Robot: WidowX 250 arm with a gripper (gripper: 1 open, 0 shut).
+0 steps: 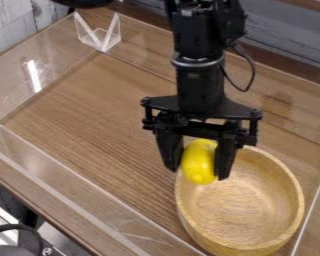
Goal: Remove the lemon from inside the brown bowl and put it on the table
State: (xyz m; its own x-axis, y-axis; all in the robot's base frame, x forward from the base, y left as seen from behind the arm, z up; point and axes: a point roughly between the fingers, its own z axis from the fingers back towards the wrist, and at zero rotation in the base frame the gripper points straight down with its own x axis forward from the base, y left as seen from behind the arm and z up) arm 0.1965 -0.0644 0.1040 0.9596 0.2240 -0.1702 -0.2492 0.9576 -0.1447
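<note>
Over the far-left part of the bowl (240, 235), the lemon (199, 163) is being grasped by the gripper (199, 165), so the lifting-out step is seemingly being carried out, and a raised move past the bowl's rim toward the table (96, 120) is being called for.
</note>
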